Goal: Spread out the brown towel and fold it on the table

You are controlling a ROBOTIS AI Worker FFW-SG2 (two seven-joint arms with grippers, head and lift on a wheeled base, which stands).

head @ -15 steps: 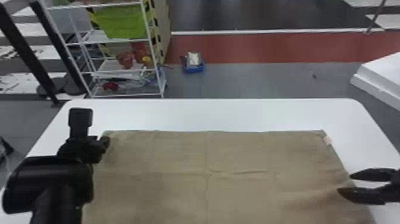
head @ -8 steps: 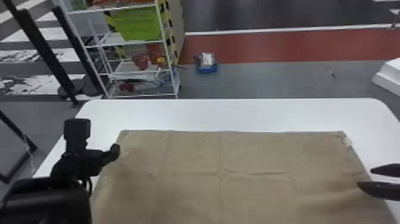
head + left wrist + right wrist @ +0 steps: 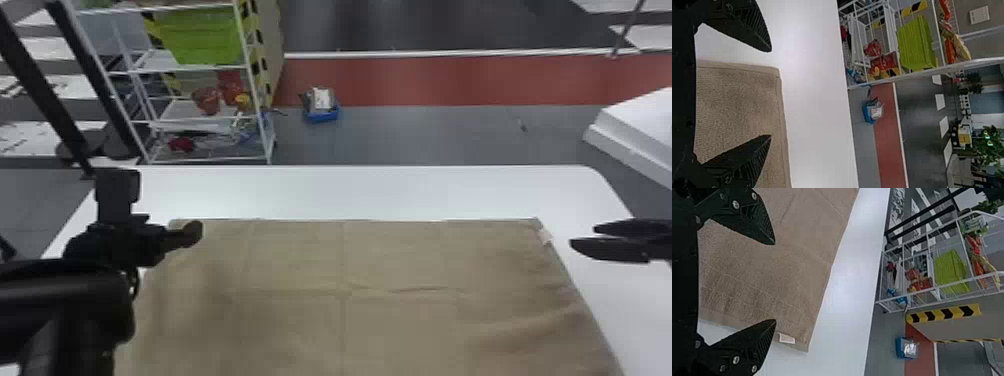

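In the head view, the towel [image 3: 400, 260] is being shown spread across the table [image 3: 380, 192], the left gripper [image 3: 192, 234] being held by its far left corner, the right gripper [image 3: 584, 237] just beyond its right edge. In the left wrist view, the fingers are being held wide apart. In the right wrist view, they're being held open too, near the tag [image 3: 786, 338].

White table [image 3: 360, 192], brown towel [image 3: 400, 260] lying spread on it

- No words or numbers I can read from here.
- A small white label [image 3: 786, 338] sits at the edge of the brown towel [image 3: 762, 270], near a corner; its print is too small to make out.
- Yellow-and-black warning stripes [image 3: 946, 314] run along a panel [image 3: 946, 329] by the white rack [image 3: 185, 110].
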